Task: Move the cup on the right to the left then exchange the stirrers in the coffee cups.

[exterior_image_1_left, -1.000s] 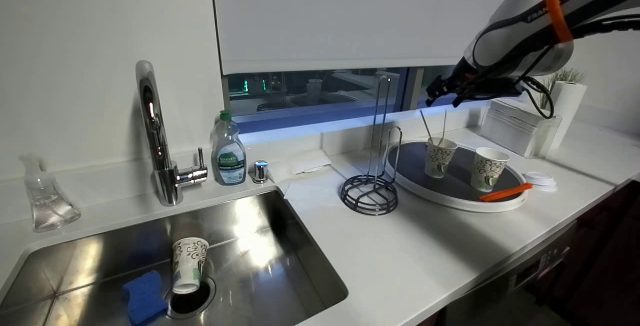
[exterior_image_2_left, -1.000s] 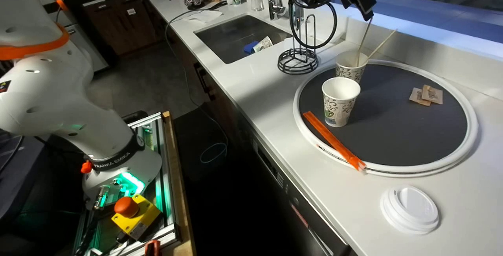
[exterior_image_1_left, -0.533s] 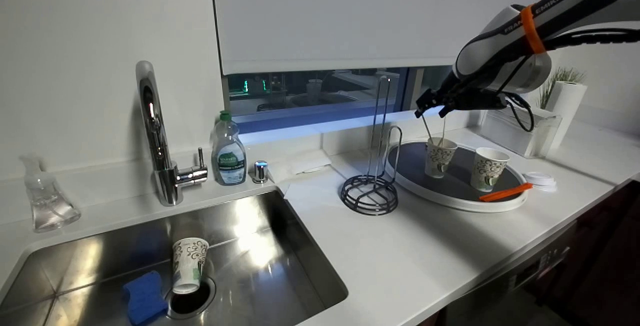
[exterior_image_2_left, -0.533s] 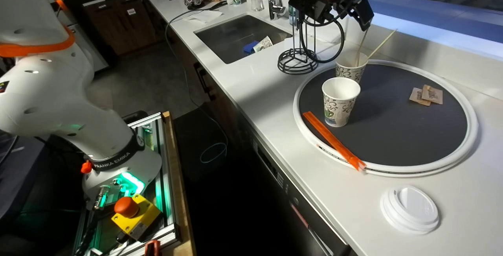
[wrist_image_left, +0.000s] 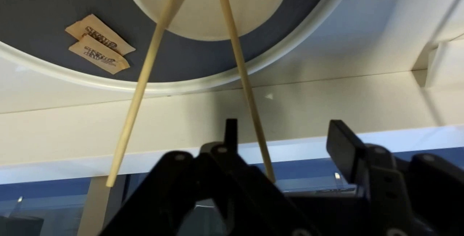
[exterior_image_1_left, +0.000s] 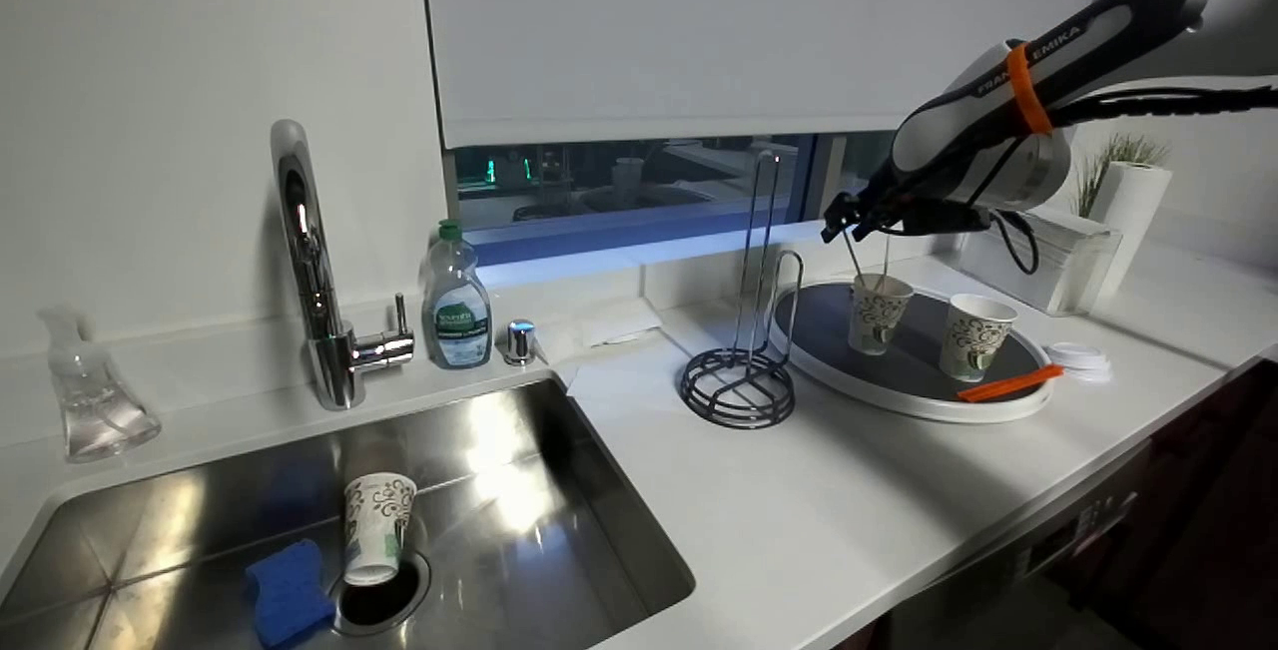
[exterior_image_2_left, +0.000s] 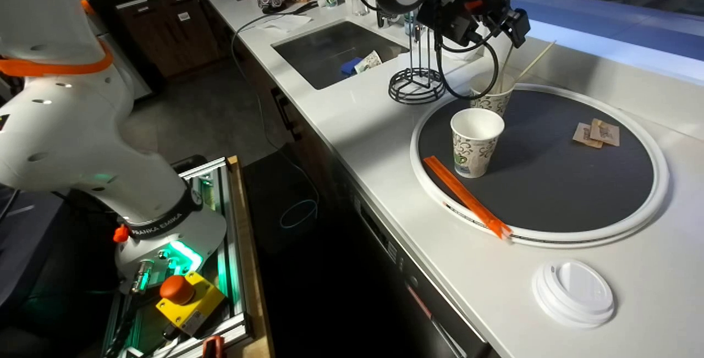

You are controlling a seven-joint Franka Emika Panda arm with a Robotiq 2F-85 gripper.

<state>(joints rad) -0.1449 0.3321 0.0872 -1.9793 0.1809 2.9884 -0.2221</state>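
Likely targeting stirrer [wrist_image_left: 252, 103] in cup [exterior_image_1_left: 879, 319] nearer back edge of counter [exterior_image_1_left: 759, 500], with gripper [wrist_image_left: 284, 134] spread near top. Centre, pinch lightly, lift along slant, dodge second stirrer [wrist_image_left: 143, 80].

In an exterior view, a pale wall [exterior_image_1_left: 200, 51] is seen at ten o'clock; at twelve, a dark window [exterior_image_1_left: 639, 193] is topped by a white blind [exterior_image_1_left: 769, 31] and underlined by a blue-lit sill [exterior_image_1_left: 619, 251]. In an exterior view, grey floor [exterior_image_2_left: 203, 86] at ten o'clock is bordered by brown cabinets [exterior_image_2_left: 154, 44].

Bright glare in the steel sink [exterior_image_1_left: 539, 540] — soft shadow across the white counter [exterior_image_1_left: 739, 520] — dim floor [exterior_image_2_left: 181, 121] below.
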